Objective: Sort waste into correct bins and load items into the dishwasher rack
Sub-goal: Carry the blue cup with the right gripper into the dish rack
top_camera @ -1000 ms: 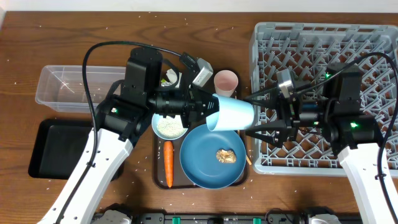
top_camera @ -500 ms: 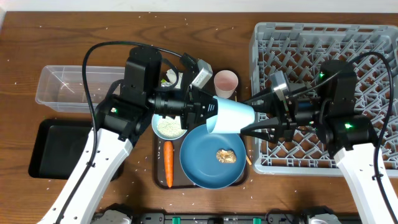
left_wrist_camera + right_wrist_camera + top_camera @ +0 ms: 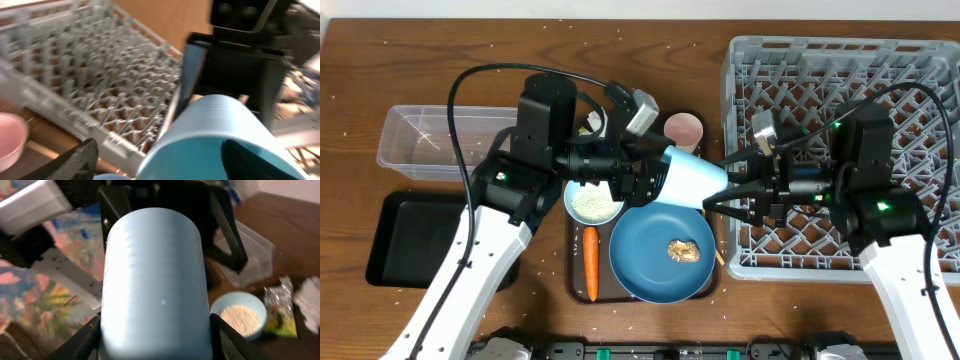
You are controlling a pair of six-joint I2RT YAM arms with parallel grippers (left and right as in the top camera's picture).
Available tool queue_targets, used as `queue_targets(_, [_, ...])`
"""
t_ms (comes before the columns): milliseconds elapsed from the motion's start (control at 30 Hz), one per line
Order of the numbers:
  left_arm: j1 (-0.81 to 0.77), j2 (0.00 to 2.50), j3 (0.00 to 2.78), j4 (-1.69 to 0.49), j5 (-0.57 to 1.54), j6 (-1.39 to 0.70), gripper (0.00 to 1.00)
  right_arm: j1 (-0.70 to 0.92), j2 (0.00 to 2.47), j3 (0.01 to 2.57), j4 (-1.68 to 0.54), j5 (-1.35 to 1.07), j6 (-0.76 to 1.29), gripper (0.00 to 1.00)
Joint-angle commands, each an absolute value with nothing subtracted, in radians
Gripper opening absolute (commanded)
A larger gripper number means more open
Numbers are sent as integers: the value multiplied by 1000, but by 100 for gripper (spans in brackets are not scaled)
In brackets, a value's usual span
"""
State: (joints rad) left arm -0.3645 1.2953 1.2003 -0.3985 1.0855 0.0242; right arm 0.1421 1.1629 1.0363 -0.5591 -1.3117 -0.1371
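Blue cup (image 3: 692, 182) lies on its side in the air above the brown tray (image 3: 574, 285), bridging the gap between the two grippers. Its wide mouth points to the left gripper (image 3: 655, 180) and its narrower base to the right gripper (image 3: 713, 196). The right gripper pinches the base end: in the right wrist view a finger presses on each side of the cup wall. The left gripper's jaws stand spread at the mouth end. The right wrist view shows its black fingers splayed wider than the cup, and I cannot tell whether either one touches the rim.

Under the cup sits the plate (image 3: 640, 270), with a brown lump (image 3: 682, 250) on it. Left of the plate a bowl (image 3: 592, 203) of rice rests on the tray, and the carrot (image 3: 590, 263) lies just in front of the bowl. The pink cup (image 3: 682, 128) stands upright at the tray's far end, just beyond the blue cup. A wrapper (image 3: 590, 125) shows partly behind the left arm.

To the right the rack (image 3: 920, 70) sits on the table (image 3: 360, 60), with the right arm reaching over it. To the left are the tub (image 3: 420, 140) and, nearer the front edge, the black tray (image 3: 405, 240). White grains dot the table.
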Motion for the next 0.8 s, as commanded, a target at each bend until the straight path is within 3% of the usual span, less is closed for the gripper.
queue_targets(0, [-376, 1282, 1209, -422, 1007, 25, 83, 102, 1141, 1047, -599, -1049, -87, 43])
queue_targets(433, [-376, 1282, 1208, -474, 947, 25, 85, -270, 1036, 1047, -834, -556, 239, 41])
queue_targets(767, [-376, 1282, 1208, -486, 947, 25, 85, -647, 1075, 1047, -872, -379, 286, 42])
